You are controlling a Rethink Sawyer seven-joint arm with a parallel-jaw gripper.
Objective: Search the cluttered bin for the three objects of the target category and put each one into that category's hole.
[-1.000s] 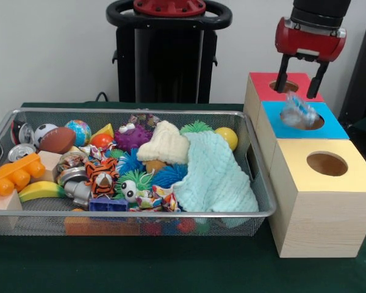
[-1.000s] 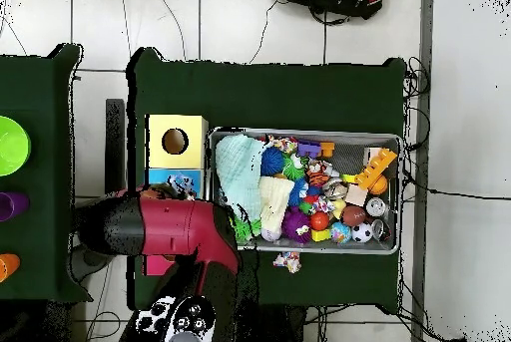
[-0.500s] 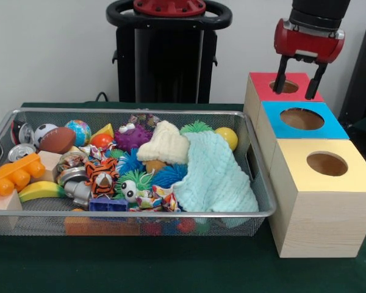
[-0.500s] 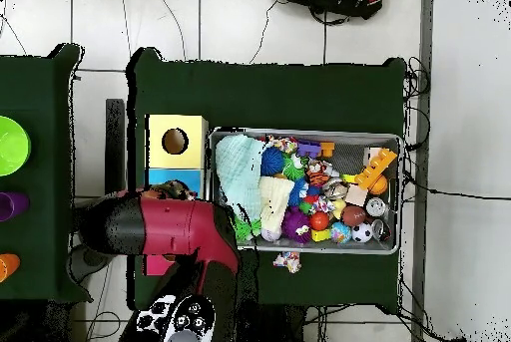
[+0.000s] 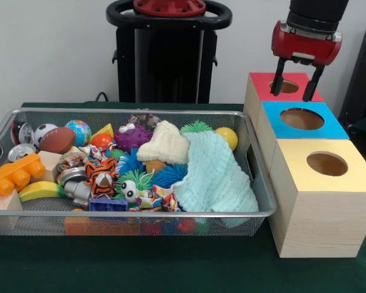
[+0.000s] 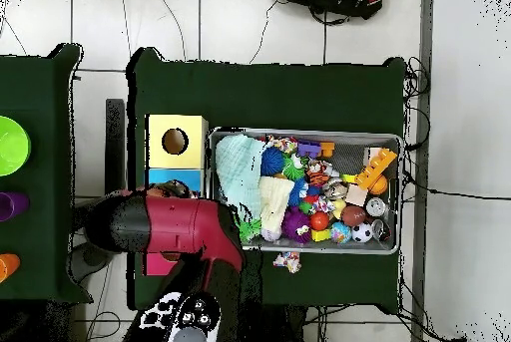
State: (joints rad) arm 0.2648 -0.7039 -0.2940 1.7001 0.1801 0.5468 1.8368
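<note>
My gripper (image 5: 292, 91) hangs open and empty above the boxes, over the seam between the red-topped box (image 5: 260, 84) and the blue-topped box (image 5: 335, 127). The round dark hole (image 5: 302, 118) in the blue top is open, with nothing showing in it. The wire mesh bin (image 5: 134, 112) sits to the left, full of toys. No clear plastic bottle shows in it. In the overhead view the red arm (image 6: 165, 226) covers the gripper and most of the blue box (image 6: 175, 177); the bin (image 6: 304, 134) lies to its right.
The yellow-topped box (image 5: 320, 183) stands nearest the camera. A pale green cloth (image 5: 215, 174) and a cream cloth (image 5: 165, 144) cover part of the bin. Metal cans (image 5: 19, 152) lie at its left end. A foil wrapper (image 6: 288, 260) lies on the table outside the bin.
One second ago a clear bottle sat at the blue hole below the open gripper; it has dropped out of sight. The gripper has sunk slightly and stays open.
</note>
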